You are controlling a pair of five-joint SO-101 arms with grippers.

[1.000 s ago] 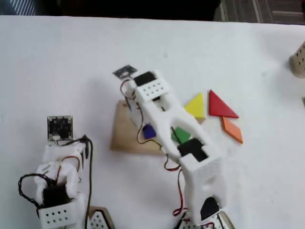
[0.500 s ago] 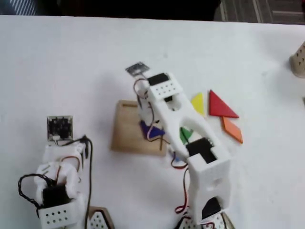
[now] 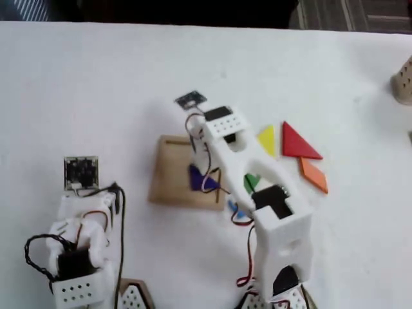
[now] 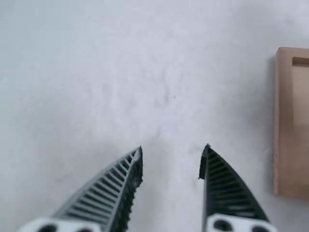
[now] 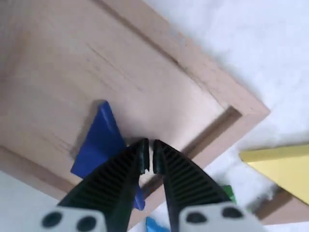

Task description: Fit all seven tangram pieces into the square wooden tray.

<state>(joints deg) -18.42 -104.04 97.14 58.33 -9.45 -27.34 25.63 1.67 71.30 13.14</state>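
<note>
High view: the white table (image 3: 96,84) stretches broadly left and far of the square wooden tray (image 3: 168,174), which holds a blue triangular piece (image 3: 196,177) just beside the right gripper (image 5: 149,155), its fingers nearly touching, while the left gripper (image 4: 172,162) gapes wide over the table left of the tray.

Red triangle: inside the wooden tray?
No, the red triangle lies on the white table, apart from the tray, next to the orange piece.

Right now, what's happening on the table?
The right end effector, nearly shut, sits over the blue triangle, which lies inside the wooden tray. The left end effector is open above bare table beside the tray. The yellow piece, red piece and orange piece lie outside the tray; a green piece shows partly under the right arm.
</note>
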